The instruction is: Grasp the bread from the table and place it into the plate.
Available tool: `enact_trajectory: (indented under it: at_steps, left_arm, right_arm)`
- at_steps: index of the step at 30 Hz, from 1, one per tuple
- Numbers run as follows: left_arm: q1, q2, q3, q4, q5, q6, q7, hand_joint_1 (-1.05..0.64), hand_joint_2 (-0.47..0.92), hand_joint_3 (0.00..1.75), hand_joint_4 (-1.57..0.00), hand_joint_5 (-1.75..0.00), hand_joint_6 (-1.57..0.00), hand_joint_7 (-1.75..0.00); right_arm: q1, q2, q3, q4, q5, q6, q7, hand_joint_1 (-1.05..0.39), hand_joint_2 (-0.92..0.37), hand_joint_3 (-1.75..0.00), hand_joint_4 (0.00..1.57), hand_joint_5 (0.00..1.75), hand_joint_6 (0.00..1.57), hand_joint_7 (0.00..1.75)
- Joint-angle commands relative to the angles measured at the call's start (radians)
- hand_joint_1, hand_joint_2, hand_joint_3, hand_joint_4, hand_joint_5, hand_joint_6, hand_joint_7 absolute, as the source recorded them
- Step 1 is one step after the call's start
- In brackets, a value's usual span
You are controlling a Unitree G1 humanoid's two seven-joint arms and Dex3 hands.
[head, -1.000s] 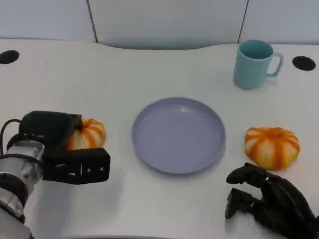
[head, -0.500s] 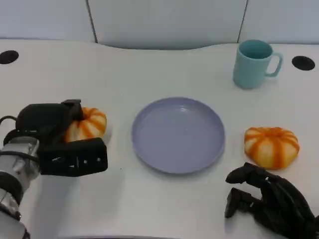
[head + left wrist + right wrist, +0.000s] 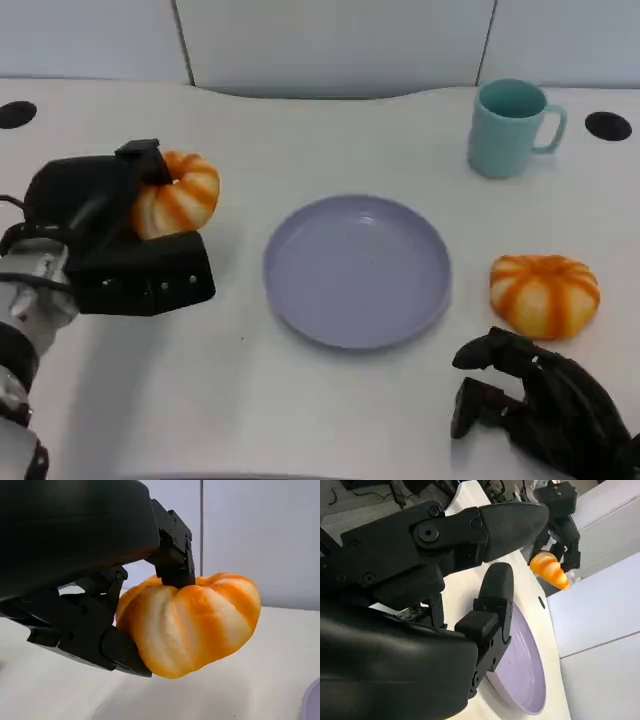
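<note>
My left hand [image 3: 105,235] grips an orange-and-white striped bread [image 3: 177,194], lifted off the table to the left of the purple plate [image 3: 358,270]. In the left wrist view the bread [image 3: 190,622] is pinched between black fingers [image 3: 172,550], clear of the tabletop. A second striped bread [image 3: 545,293] lies on the table right of the plate. Just in front of it, near the table's front edge, my right hand [image 3: 535,405] rests with its fingers curled in and nothing in them. The right wrist view shows the plate [image 3: 520,670] and, far off, the held bread [image 3: 549,569].
A teal mug [image 3: 510,128] stands at the back right, behind the plate. Two black holes [image 3: 610,126] sit at the table's far corners. White wall panels rise behind the table.
My left hand has risen off the table with the bread in it, moving up and slightly back. The right hand has stayed put.
</note>
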Motion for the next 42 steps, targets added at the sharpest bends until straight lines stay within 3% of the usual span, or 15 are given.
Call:
enact_trajectory:
  at_steps: [1, 35, 42]
  left_arm:
    - [-0.037, 0.016, -0.008, -0.014, 0.008, -0.013, -0.007, -0.09, 0.88, 0.05, -0.78, -1.75, -0.56, -1.75]
    - [-0.172, -0.170, -0.131, -0.017, 0.073, -0.115, -0.212, -0.12, 0.92, 0.04, -0.80, -1.75, -0.62, -1.75]
    - [-0.179, -0.205, -0.153, -0.016, 0.086, -0.123, -0.228, -0.16, 0.87, 0.02, -0.81, -1.75, -0.62, -1.75]
  right_arm:
    - [0.035, -0.003, 0.003, 0.042, -0.018, 0.014, -0.005, -0.52, -0.92, -0.27, 0.62, 1.51, 0.65, 0.97]
    - [0.032, 0.007, 0.004, 0.048, -0.015, 0.005, -0.008, -0.52, -0.92, -0.26, 0.62, 1.51, 0.67, 0.97]
    - [0.038, 0.007, 0.013, 0.034, -0.028, -0.002, -0.017, -0.51, -0.92, -0.27, 0.62, 1.50, 0.66, 0.96]
